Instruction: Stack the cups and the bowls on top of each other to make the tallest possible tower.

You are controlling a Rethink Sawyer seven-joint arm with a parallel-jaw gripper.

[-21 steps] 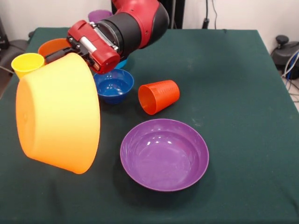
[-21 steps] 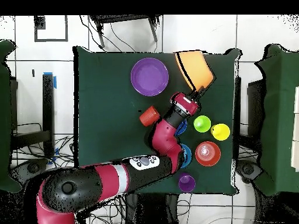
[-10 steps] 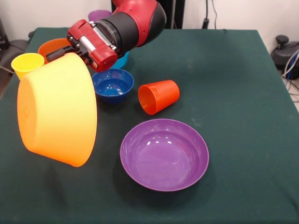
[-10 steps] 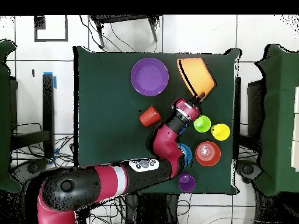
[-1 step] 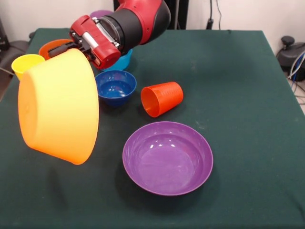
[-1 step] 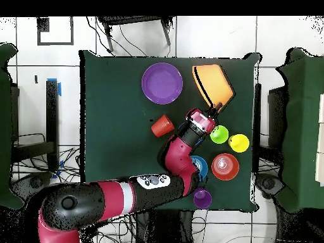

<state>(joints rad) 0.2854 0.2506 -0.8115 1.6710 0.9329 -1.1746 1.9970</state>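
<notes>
My gripper is shut on the rim of the very large yellow-orange bowl, which hangs tilted above the table's left side with its underside toward the camera. In the overhead view the gripper meets that bowl at its near rim. The wide purple bowl sits upright on the cloth. The orange-red cup lies on its side beside the dark blue bowl. No tower shows; each piece is apart from the others.
A yellow cup, an orange bowl, a light blue bowl and a purple cup crowd the far left behind the arm. A lime green piece shows only from overhead. The green table has bare cloth at the right.
The gripper has moved a little away from the front camera and carried the yellow-orange bowl level over the table. The other pieces have not moved.
</notes>
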